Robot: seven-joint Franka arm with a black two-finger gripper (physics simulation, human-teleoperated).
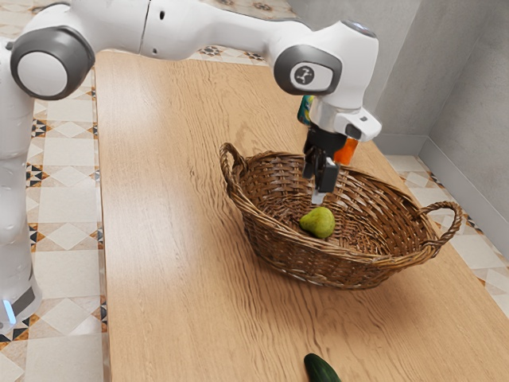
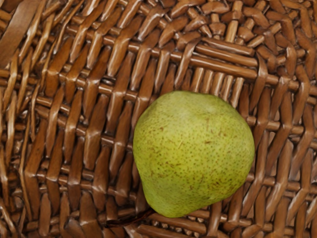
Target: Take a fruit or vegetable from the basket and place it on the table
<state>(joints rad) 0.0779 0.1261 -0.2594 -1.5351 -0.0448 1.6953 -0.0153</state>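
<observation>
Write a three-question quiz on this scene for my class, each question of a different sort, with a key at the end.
1. Multiple choice: what is the main colour of the pear?
A) red
B) green
C) purple

2. True or false: the gripper is over the basket.

3. Fill in the blank: at the exterior view's lower edge, the dark green vegetable lies outside the basket, on the ____.

Key: 1. B; 2. true; 3. table.
</observation>
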